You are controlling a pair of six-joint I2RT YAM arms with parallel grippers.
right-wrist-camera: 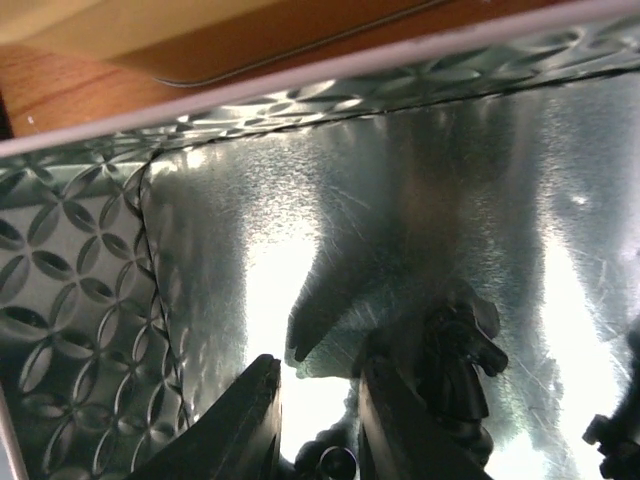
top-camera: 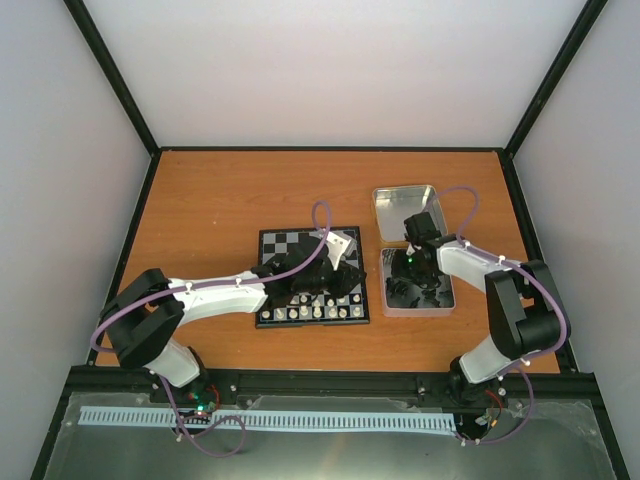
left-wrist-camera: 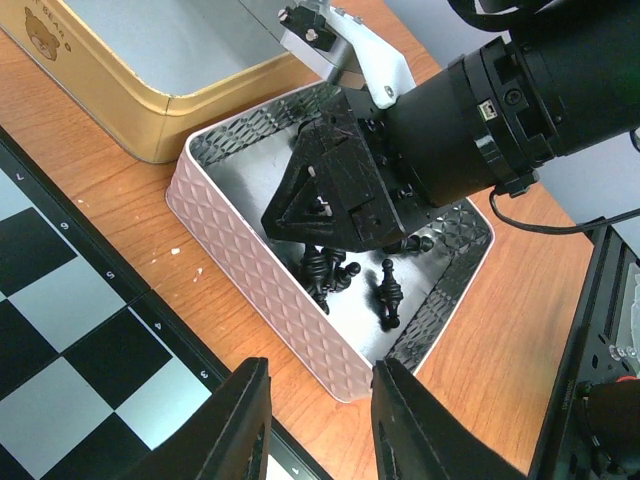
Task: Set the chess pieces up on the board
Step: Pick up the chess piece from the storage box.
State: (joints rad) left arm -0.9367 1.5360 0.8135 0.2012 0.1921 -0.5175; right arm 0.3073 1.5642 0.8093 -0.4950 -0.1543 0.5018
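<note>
1. Left gripper (left-wrist-camera: 320, 395): jaws released with a moderate gap and nothing between them. It hangs at the right edge of the board (left-wrist-camera: 60, 330), facing the near tin (left-wrist-camera: 250, 270).
2. Right gripper (right-wrist-camera: 318, 368): down inside the near tin, tips at the floor, jaws only narrowly apart. A dark shape sits low between them; can't tell if it's clamped.
3. Black pieces (left-wrist-camera: 388, 295): loose in the near tin, lying on its floor. At least three show clear of the right gripper in the left wrist view; the rest are hidden under it.
4. Two tins on the table (top-camera: 220, 200), both right of the board. The far tin (left-wrist-camera: 150, 110) touches or nearly touches the near one.
5. White pieces (top-camera: 310, 313): a row along the board's near edge, too small to count.
6. The left arm lies across the board and covers its middle squares from the top view.
</note>
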